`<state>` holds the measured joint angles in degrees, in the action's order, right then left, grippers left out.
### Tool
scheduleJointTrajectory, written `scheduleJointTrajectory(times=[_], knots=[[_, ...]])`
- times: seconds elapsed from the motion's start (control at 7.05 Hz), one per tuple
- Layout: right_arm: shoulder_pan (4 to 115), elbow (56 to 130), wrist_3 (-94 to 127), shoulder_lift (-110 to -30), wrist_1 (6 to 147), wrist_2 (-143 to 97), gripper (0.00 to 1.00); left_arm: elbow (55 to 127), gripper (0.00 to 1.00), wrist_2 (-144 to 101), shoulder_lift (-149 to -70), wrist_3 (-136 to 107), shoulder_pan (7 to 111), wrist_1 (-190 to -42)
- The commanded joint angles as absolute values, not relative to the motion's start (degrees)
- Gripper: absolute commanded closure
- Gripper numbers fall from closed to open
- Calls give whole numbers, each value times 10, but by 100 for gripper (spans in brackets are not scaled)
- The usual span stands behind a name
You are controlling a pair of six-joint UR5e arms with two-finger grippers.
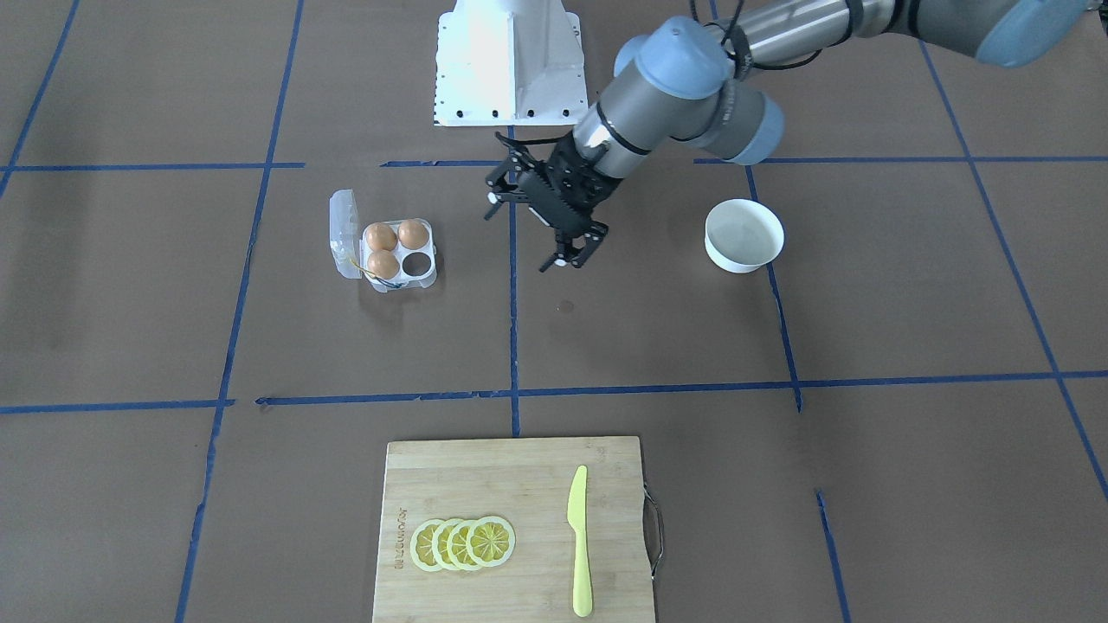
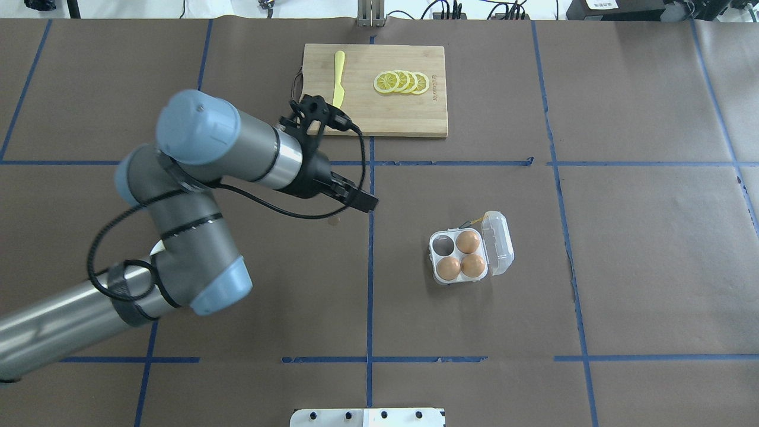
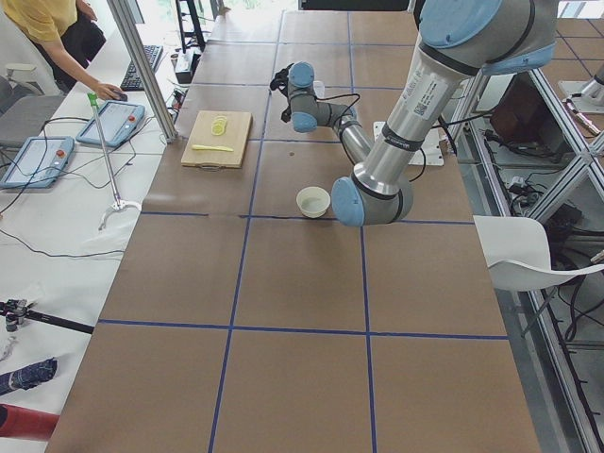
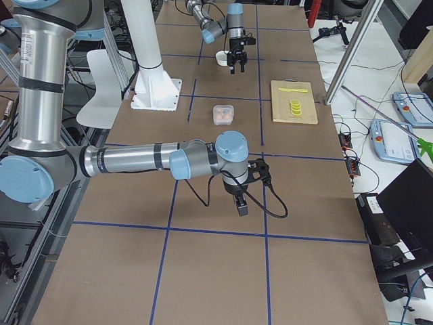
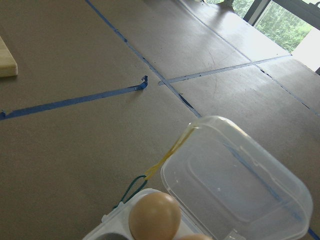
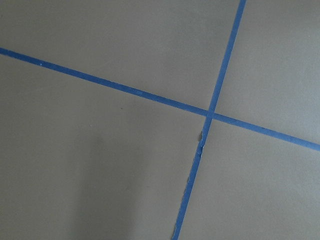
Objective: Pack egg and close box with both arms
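Observation:
The clear egg box (image 1: 407,275) lies open on the table, its lid (image 1: 344,234) folded back. Three orange-brown eggs (image 1: 382,236) fill three cells; the fourth cell (image 1: 418,263) is empty. The box also shows in the overhead view (image 2: 433,256). My left gripper (image 1: 526,234) is open and empty, hovering beside the box, towards the table's middle, and apart from it. The left wrist view shows the lid (image 5: 235,180) and one egg (image 5: 155,217). My right gripper (image 4: 238,201) shows only in the exterior right view, far from the box; I cannot tell whether it is open.
An empty white bowl (image 1: 744,235) stands on the other side of the left gripper. A bamboo cutting board (image 1: 511,484) with lemon slices (image 1: 463,543) and a yellow knife (image 1: 578,541) lies at the operators' edge. The white pedestal base (image 1: 511,61) is at the robot's side.

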<state>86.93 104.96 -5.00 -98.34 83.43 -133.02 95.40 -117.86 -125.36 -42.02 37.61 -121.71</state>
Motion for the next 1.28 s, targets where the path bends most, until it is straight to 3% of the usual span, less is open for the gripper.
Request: scheduleJointTrajectory(times=[0.0,0.14,0.43,0.57,0.85,1.13], knots=[[869,1048,-49,-983,835,-1331,0,1032,1,-1140,-1219,-253,465,-998],[869,1046,-49,-983,836,-1340,0,1044,1,-1119,-1214,-215,506,-946],[869,1047,-50,-988,836,-1350,0,1050,0,-1120,-1106,-72,624,-910],[869,1047,-50,-990,836,-1351,0,994,0,-1120,-1090,44,711,-897],[869,1047,-52,-991,835,-1351,0,873,0,-1122,-1072,157,790,-893],[869,1050,-50,-991,834,-1353,0,863,0,-1175,-1017,163,857,-902]])
